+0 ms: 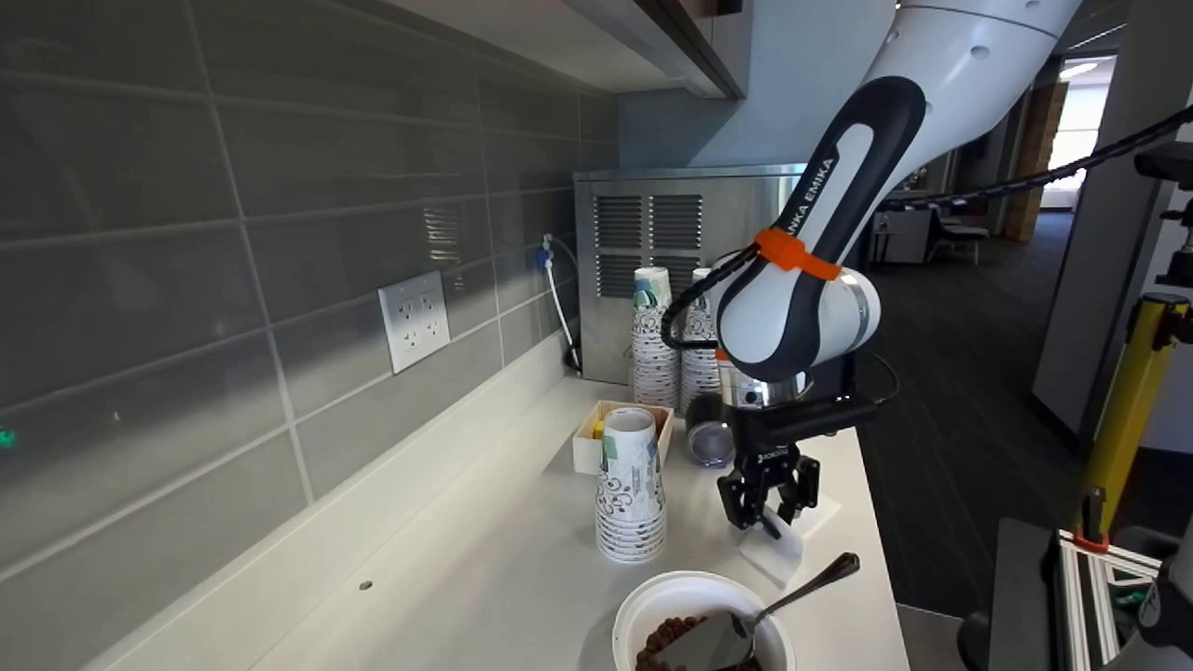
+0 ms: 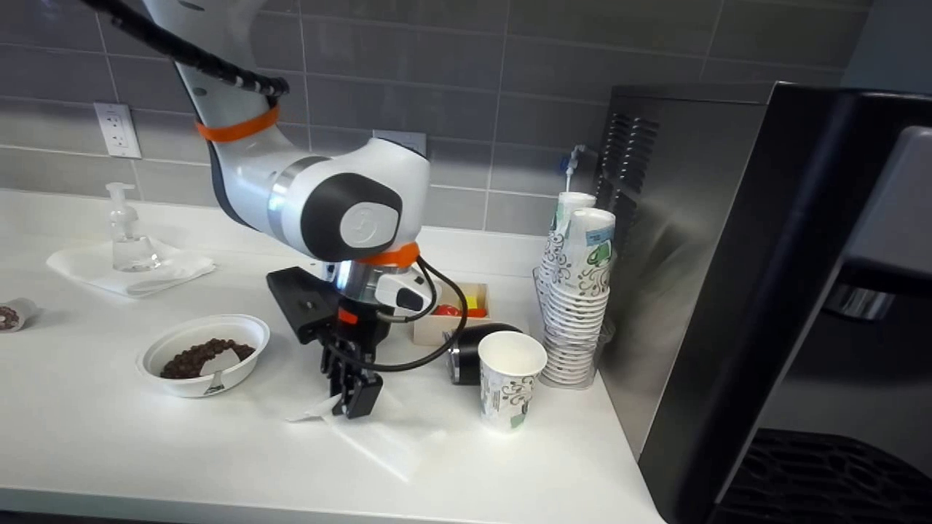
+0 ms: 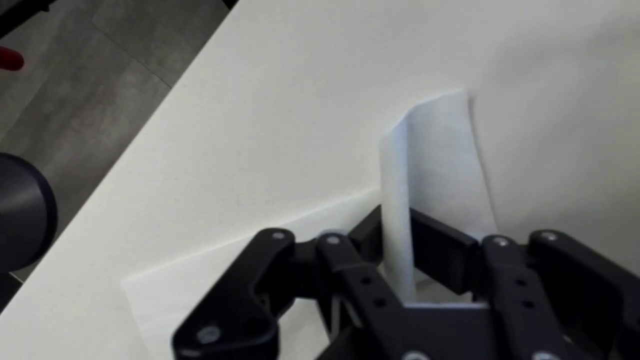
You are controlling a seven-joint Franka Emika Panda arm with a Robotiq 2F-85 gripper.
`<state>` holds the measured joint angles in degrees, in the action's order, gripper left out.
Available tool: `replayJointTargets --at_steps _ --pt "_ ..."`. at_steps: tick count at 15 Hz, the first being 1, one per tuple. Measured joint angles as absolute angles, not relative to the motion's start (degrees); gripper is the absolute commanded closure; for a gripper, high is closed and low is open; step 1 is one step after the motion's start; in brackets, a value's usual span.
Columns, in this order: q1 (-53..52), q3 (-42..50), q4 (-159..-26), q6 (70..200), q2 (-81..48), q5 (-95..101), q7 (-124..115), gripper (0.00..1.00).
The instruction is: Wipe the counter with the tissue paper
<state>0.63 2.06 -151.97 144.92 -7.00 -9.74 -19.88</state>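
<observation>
The counter (image 1: 447,578) is a long off-white worktop, also seen in an exterior view (image 2: 240,458) and the wrist view (image 3: 280,150). The tissue paper (image 2: 389,445) is thin, white and folded, lying on the counter near its front edge. Part of it stands up as a fold (image 3: 440,160) in the wrist view. My gripper (image 3: 396,215) points down with its fingertips pinched on that fold. In both exterior views the gripper (image 1: 768,522) (image 2: 349,407) is low, right at the counter, with tissue sticking out beside the fingers. The fingers hide part of the tissue.
A white bowl (image 1: 626,623) with brown contents and a spoon (image 1: 825,573) stands close by. A cup stack (image 1: 631,499), a black tumbler (image 2: 466,356), a box (image 2: 431,331) and taller cup stacks (image 2: 579,313) stand around. A steel machine (image 2: 677,240) bounds the counter's end.
</observation>
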Motion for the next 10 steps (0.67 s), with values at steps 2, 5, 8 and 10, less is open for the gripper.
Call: replayJointTargets --at_steps 2,5,8,10 --pt "0.49 0.64 -151.91 146.15 -5.94 -11.46 -19.25 0.97" --pt "-0.03 -0.06 -151.89 149.31 -5.38 -11.71 -19.64 0.97" --pt "-0.57 0.36 -152.15 150.44 -5.38 -7.35 -23.55 0.97" --pt "-0.84 0.55 -152.68 149.87 -5.39 -3.79 -25.82 0.97"
